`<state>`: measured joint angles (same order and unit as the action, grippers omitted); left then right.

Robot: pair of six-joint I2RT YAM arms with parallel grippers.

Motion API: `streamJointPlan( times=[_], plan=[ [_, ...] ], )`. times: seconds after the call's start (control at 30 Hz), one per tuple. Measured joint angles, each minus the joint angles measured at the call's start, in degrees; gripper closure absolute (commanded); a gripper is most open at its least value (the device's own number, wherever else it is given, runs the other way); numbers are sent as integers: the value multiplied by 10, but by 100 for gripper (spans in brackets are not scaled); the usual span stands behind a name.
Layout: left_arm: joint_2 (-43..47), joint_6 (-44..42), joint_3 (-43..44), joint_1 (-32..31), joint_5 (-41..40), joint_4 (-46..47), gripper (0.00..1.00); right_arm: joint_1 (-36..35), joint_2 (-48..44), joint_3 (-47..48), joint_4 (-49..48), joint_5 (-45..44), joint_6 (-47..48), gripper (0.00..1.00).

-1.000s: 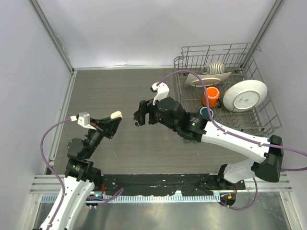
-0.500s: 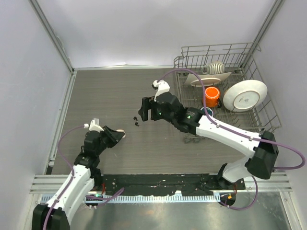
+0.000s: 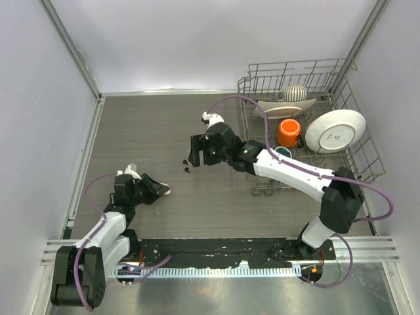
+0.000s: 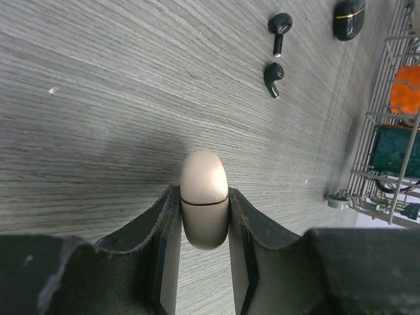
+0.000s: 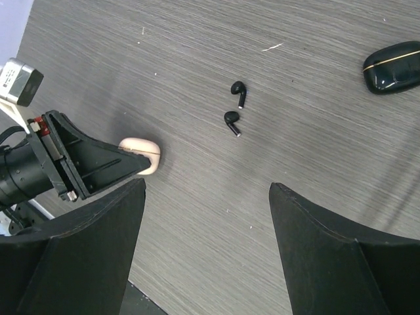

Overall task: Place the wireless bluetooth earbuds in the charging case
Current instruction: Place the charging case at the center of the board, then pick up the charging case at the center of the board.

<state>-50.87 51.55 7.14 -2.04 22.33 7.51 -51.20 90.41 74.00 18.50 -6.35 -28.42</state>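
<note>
Your left hand [image 3: 158, 189] grips the cream charging case [image 4: 204, 176] by its sides, low on the surface [image 4: 98, 98] with the lid closed, probably to steady it. The black earbuds [image 5: 237, 87] lie loose well ahead of that hand, to its right. Your right hand [image 5: 207, 193] hangs spread and empty well above them, likely lining up a pick. The black charging case [image 5: 392, 67] sits off to one side.
</note>
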Motion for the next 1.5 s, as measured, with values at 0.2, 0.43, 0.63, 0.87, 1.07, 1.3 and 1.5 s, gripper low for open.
streamJointPlan(
  times=[0.2,0.43,0.63,0.87,1.07,1.3,1.5],
  plan=[
    [-63,-30,27,8,20,-1,55,26,60,44,18,10,0,18],
    [-76,-43,36,14,37,3,48,76,152,112,49,11,3,17],
    [-40,-57,40,31,25,-38,44,95,209,170,81,-20,10,14],
    [88,-71,87,33,-19,-156,31,116,292,266,123,-73,-19,14],
    [177,-76,146,34,-45,-223,29,127,334,300,150,-118,-78,15],
    [203,-86,174,34,-56,-268,29,131,363,320,181,-170,-175,18],
    [200,-86,174,34,-58,-290,28,131,389,346,222,-198,-254,19]
  ],
)
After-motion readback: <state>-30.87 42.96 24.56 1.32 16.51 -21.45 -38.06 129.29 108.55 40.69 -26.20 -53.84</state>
